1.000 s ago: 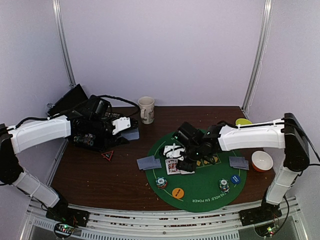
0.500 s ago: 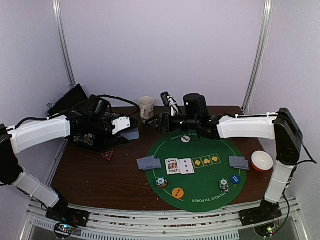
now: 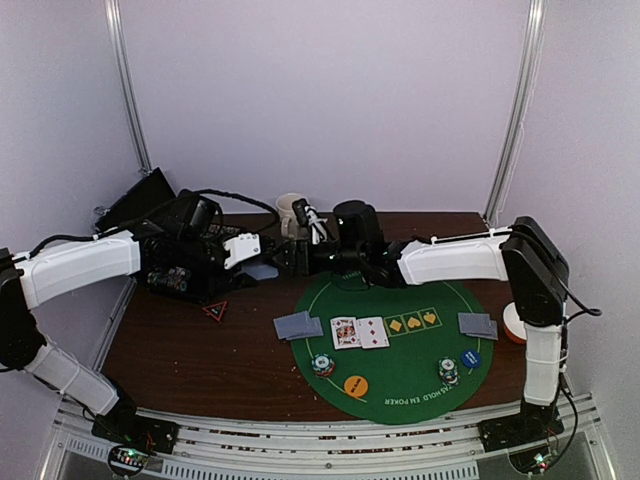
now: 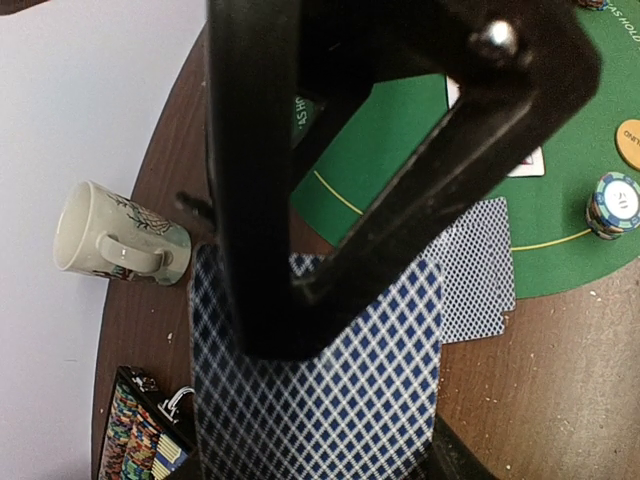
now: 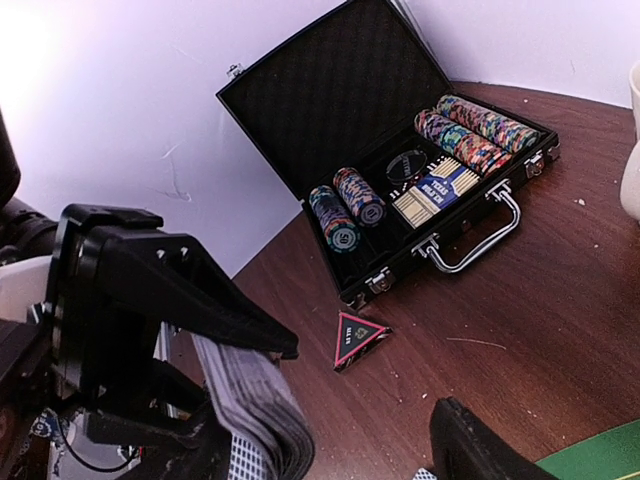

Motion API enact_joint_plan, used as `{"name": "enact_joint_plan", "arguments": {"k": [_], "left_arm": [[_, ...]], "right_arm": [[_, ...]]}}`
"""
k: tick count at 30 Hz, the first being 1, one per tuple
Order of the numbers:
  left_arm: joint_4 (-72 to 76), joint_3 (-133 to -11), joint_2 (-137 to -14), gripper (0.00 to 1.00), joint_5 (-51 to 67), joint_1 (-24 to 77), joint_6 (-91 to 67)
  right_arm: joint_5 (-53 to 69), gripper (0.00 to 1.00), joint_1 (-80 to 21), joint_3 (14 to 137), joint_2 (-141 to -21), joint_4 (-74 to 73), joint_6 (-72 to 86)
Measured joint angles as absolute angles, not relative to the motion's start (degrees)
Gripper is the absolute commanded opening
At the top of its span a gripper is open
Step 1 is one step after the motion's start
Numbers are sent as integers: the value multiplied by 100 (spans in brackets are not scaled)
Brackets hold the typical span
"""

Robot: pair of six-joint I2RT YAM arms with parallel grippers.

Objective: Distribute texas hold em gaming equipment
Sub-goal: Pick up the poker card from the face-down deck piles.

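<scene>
Clamping deck point(image 4: 330, 400) with left gripper point(image 4: 270, 330), jaws closed across its middle, above tabletop point(image 3: 200, 350) toward far-left corner, off mat point(image 3: 420, 290) left edge, near mug point(image 4: 110, 245). Hovering right gripper point(image 3: 290, 253) just beside deck; jaws open, only one finger showing in wrist view. Lying on mat: face-up cards point(image 3: 358, 332) at centre, face-down pairs point(image 3: 298, 325) at left and right edges, chip stacks point(image 3: 322, 365) and buttons point(image 3: 356, 385) along near edge. Judging deck light, cards thin, bendy, slick, likely sliding off together. Probably best pinching top card alone at exposed free edge, gently, avoiding creasing.
</scene>
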State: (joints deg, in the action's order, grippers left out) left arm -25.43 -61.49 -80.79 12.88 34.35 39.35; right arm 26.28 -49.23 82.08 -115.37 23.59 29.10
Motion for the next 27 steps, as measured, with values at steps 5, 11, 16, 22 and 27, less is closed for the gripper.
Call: {"name": "enact_joint_plan", "arguments": {"k": [5,11,16,22,27], "left_arm": [[-2543,-6149,-8060,50,1271,3433,3933],[-2547,-6149,-8060,50,1258,3433,3935],[-2539,-6149,-8058,50,1262,3435,3933],[-2539,-6149,-8055,50,1264,3435,3933],[-2539,-6149,-8055,50,1260,3433,3933]], "right_arm": [[2655,46,-4928,8508,-11743,2231,2842],[2567,35,-4998,8514,-11719,2018,2626],[2364,29,-5004,8475,-11474,1708,2421],[2185,15,-5002,8468,-11229,1459,2220],[2165,4,-5002,8471,-11174,1199,2078]]}}
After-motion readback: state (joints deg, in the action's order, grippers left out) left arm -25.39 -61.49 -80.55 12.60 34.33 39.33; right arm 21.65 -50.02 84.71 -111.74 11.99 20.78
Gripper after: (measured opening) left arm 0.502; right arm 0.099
